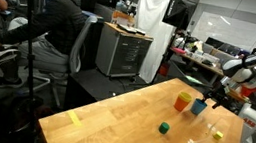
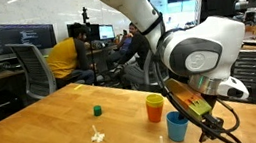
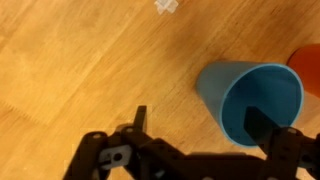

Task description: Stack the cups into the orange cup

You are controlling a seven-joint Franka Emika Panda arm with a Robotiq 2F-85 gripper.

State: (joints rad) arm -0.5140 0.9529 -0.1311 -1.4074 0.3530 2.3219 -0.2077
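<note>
Looks like the step in hand is the grab on the blue cup (image 3: 250,95). It stands upright, mouth up, on the tabletop (image 3: 70,60), close to the edge where the arm comes in and just beside the orange cup (image 2: 155,114). The pincer (image 3: 200,125) is spread wide and pinching nothing. In the wrist view one finger hangs over the cup's mouth and the other is well outside its wall, so it seems lined up to clamp the wall at the rim, not the whole cup. Imo the way to do it well is to come straight down so the wall ends up between the fingers, then close gently, since a thin plastic tumbler will probably squash or skid. After that, lift above the orange cup's rim before moving across and lowering it in straight. The orange one is close enough that a sloppy descent could knock it. In both exterior views the yellow cup (image 2: 153,100) looks already nested in the orange cup with only its top band showing, but it's tiny and I can't say how deep it sits. I also can't tell how high the fingertips are above the rim, and the arm's bulky wrist hides much of the pincer from outside. The orange cup is cut off at the wrist view's right edge. The green block (image 2: 98,111) sits well apart.
</note>
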